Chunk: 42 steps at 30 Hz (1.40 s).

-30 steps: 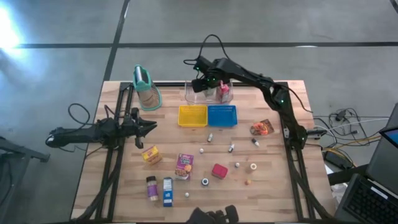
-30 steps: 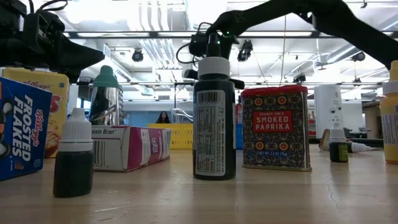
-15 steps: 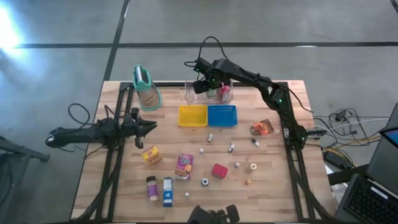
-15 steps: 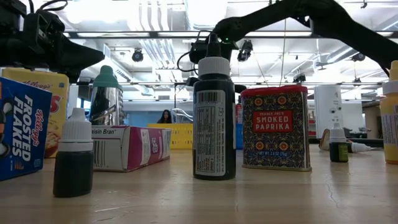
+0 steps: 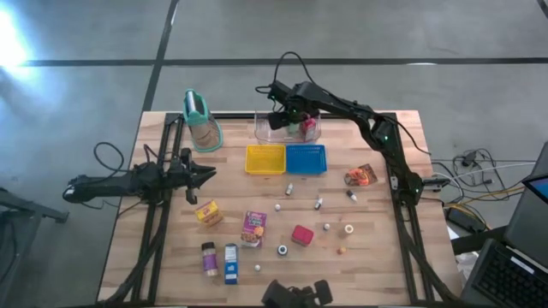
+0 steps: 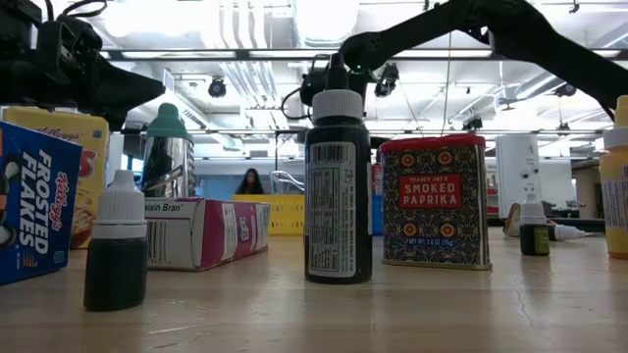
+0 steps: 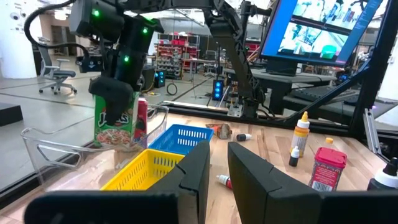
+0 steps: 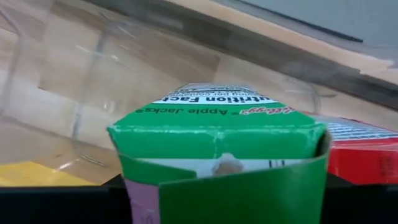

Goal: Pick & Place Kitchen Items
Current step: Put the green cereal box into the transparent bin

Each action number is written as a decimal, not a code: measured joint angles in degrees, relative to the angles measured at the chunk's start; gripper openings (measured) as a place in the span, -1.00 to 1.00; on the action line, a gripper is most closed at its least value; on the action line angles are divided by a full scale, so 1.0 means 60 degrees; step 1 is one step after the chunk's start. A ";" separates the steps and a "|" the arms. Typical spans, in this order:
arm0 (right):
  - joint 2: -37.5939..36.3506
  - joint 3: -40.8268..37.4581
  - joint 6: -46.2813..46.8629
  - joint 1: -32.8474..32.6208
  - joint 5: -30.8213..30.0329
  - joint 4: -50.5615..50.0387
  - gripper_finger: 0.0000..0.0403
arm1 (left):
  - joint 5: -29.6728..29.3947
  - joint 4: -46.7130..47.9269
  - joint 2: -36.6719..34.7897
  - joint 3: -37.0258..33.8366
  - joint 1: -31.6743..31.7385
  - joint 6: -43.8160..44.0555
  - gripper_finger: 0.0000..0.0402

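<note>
At the left edge of the wooden table point(image 5: 377, 257), the left gripper point(image 5: 208, 175) is being kept high and pointed inward, its fingers drawn narrow with nothing between them. Near the far left corner, a tall tan container with a teal top point(image 5: 201, 121) is standing. Toward the near edge, left of centre, a yellow carton point(image 5: 208, 214), a pink cereal carton point(image 5: 253, 228), a small jar with a dark lid point(image 5: 208, 257) and a blue carton point(image 5: 230, 263) are lying close together.

At the middle of the far edge, a green Apple Jacks cereal carton point(image 7: 114, 124) is being held upright by the right gripper point(image 5: 283, 114) inside a clear plastic bin point(image 7: 43, 144), beside a red carton point(image 8: 360, 155) already lying in that bin. From the right wrist view, the carton's top flap is seen filling the space between the fingers; whether the grip is firm or loosening cannot be told.

Just in front of the bin, a yellow square tray point(image 5: 265, 159) and a blue square tray point(image 5: 306, 158) are sitting side by side, touching. Toward the near edge, a red paprika tin point(image 5: 301, 234) is resting among small dropper bottles point(image 5: 318, 204). Near the right edge, an orange pouch point(image 5: 361, 175) is lying flat.
</note>
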<state>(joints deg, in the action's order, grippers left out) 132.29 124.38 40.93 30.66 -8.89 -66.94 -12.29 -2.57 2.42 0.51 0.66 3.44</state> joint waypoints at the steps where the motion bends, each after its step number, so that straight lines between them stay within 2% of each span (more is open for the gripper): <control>1: 0.0000 -0.0072 0.0000 0.0025 0.0017 0.0001 -0.18 | 0.0000 0.0003 -0.0003 0.0003 0.0001 0.0000 -0.68; 10: 0.0002 -0.0793 -0.0133 0.0125 0.0034 0.0557 -0.26 | -0.0002 0.0003 -0.0004 0.0000 0.0001 0.0000 -0.68; 20: -0.0004 -0.1039 -0.0183 0.0122 0.0038 0.0794 -0.04 | 0.0000 0.0002 -0.0004 0.0000 -0.0002 0.0000 -0.68; 28: -0.0004 -0.0999 -0.0338 0.0122 0.0056 0.0783 0.02 | 0.0000 0.0000 -0.0004 0.0000 -0.0002 0.0000 -0.68; 42: -0.0489 -0.0974 -0.0608 0.0160 0.0061 0.0756 -0.13 | 0.0000 0.0000 -0.0004 0.0004 -0.0002 0.0000 -0.68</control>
<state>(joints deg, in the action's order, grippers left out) 129.35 118.54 37.28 31.63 -8.53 -62.40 -12.29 -2.57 2.39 0.53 0.64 3.44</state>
